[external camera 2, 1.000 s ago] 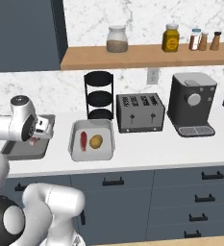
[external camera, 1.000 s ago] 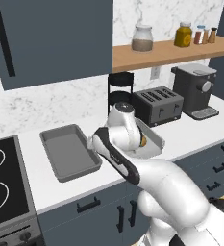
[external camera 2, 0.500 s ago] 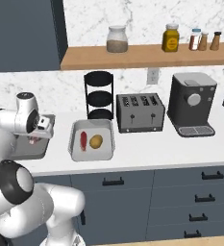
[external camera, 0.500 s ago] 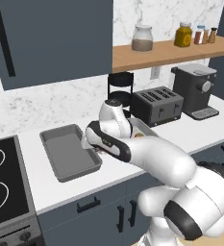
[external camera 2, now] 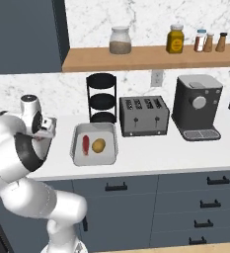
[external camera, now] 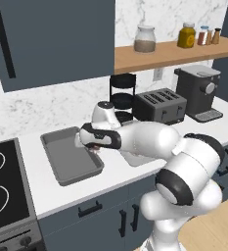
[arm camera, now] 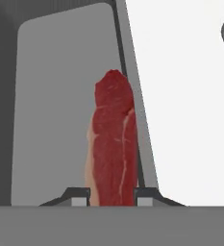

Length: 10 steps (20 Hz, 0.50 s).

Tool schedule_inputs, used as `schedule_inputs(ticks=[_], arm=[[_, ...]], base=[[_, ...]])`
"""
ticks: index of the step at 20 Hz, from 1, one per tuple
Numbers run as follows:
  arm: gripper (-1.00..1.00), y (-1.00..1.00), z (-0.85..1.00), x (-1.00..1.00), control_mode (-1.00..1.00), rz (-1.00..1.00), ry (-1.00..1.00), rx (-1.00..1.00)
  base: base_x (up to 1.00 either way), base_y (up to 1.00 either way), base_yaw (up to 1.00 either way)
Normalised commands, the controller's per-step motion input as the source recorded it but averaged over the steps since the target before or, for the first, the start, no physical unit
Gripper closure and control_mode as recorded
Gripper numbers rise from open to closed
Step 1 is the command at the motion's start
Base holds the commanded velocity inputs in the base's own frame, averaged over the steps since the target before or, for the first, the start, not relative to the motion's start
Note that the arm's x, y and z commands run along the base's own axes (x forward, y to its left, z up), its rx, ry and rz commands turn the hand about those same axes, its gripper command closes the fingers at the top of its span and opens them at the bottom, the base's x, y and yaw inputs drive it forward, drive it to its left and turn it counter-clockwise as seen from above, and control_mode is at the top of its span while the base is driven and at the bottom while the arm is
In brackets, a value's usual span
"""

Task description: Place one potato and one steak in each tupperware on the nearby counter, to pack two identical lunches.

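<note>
The hand [arm camera: 111,199] pinches 1 long marbled red steak [arm camera: 112,144] above a smooth grey round-cornered tupperware [arm camera: 51,96].

Red steak [arm camera: 112,149] with pale pink streaks; grey tupperware [arm camera: 51,96]; yellow-brown potato [external camera 2: 98,145]; white desk [arm camera: 180,96].

The white arm has swung leftward, away from the grey rectangular tray with the rounded corners [external camera 2: 77,148], across the white table. Its hand [external camera: 95,148], clamped on a thin red steak strip [arm camera: 113,144], has now come over the right rim of the second, empty grey tray [external camera: 61,162].
</note>
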Motion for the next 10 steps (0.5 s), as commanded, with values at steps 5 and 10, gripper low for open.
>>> schedule_inputs(ticks=[5,10], arm=[[1.00,0.51,0.00,0.43,-1.00,-0.02,0.02,-0.03],[1.00,0.27,-0.19,0.10,-1.00,0.00,0.00,-0.03]], base=[[0.00,0.00,0.00],[0.00,0.00,0.00]])
